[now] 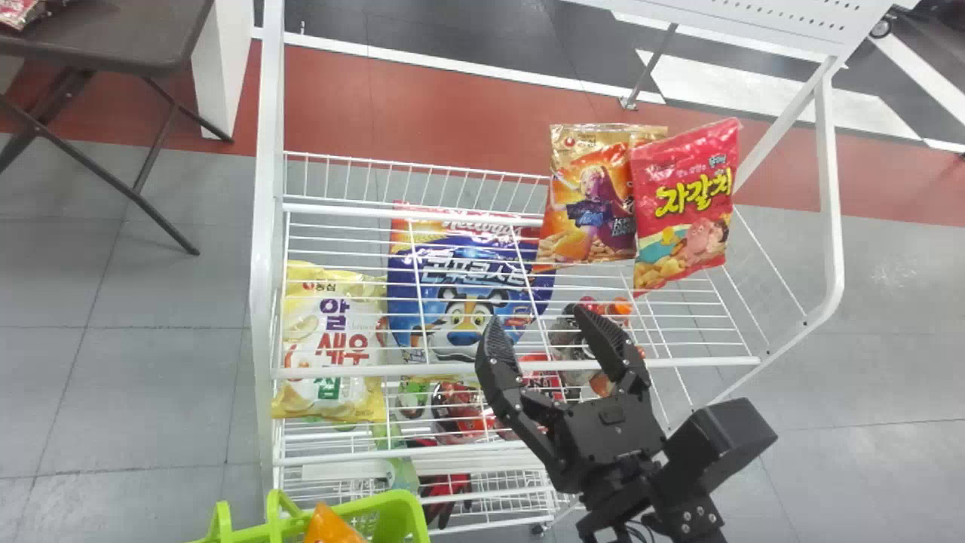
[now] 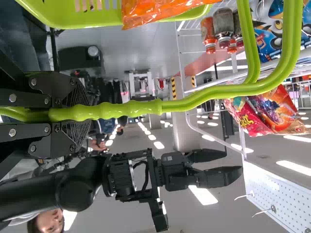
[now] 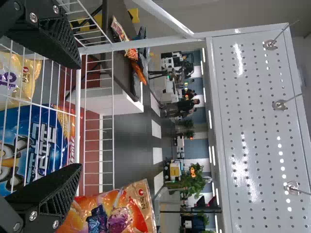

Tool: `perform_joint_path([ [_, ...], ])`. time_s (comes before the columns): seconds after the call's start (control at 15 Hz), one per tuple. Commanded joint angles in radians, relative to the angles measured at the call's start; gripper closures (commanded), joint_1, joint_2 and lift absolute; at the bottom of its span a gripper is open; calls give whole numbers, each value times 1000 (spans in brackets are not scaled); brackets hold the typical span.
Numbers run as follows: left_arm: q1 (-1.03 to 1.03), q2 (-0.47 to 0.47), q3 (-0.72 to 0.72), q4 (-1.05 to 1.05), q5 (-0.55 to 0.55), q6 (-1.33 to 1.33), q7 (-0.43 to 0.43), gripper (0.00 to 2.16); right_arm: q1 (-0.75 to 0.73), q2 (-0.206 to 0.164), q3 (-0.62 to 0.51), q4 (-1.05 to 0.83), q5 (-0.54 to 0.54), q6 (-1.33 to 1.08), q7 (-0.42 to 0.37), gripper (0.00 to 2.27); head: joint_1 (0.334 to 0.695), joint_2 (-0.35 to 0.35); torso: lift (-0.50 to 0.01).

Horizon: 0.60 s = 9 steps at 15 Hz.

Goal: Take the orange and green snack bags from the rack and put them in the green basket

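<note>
Right gripper (image 1: 541,324) open at rack (image 1: 520,368); orange snack bag (image 1: 588,200) likely next

The orange snack bag stands at the rack's far right, its right edge overlapped by a red snack bag (image 1: 682,204). The right gripper's fingers are spread beside a blue cereal bag (image 1: 464,283). It should probably straddle the orange bag's free left side, pinch gently, and peel it clear so the red one isn't dragged along. The left gripper (image 2: 85,115) is closed around the green basket (image 1: 407,513)'s handle (image 2: 194,98); an orange packet (image 1: 328,526) lies inside.

The orange bag looks glossy and plump, gold-topped, with a purple figure; it would likely crease under pressure.
</note>
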Motion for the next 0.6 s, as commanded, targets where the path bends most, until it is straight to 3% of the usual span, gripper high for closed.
perform_joint_path([
  [0.0,5,0,0,-7,0,-3,4,2027,0,0,2,0,1,0,0,90,695,-350,0],
  [0.53,8,0,-1,-10,0,-9,8,2027,2,-5,7,0,6,-9,0,90,695,-350,0],
])
